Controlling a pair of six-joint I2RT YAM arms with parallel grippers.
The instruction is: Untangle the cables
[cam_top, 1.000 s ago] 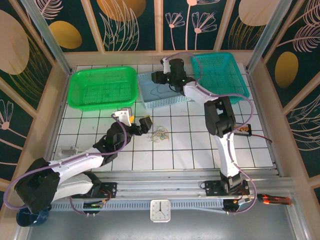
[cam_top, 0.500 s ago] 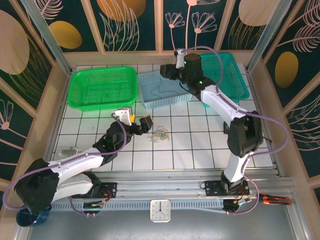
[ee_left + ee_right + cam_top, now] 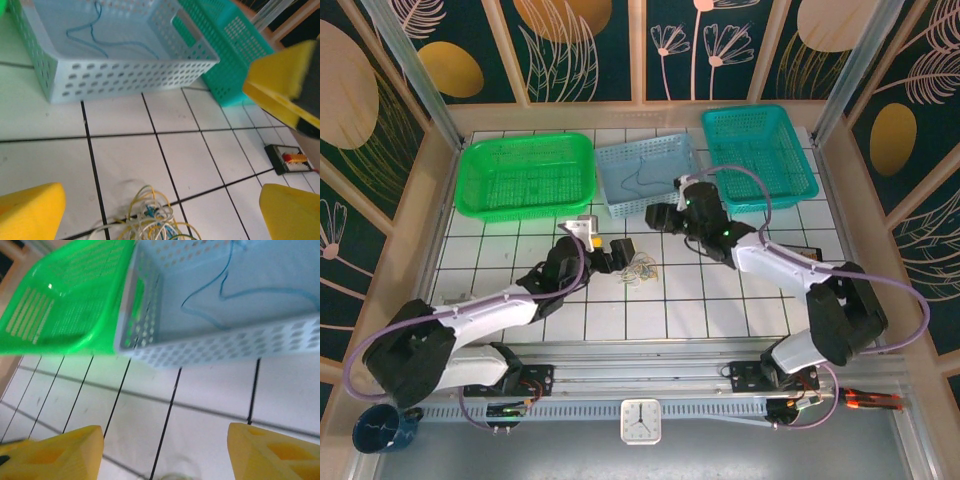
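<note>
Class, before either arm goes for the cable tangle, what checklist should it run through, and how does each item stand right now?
1. Left gripper open: ok.
2. Cable tangle centred ahead of its fingers: ok.
3. Right gripper open, holding nothing: ok.
4. Blue cable fully inside pale blue basket: ok.
5. Which strand to pull first: cannot tell.
</note>
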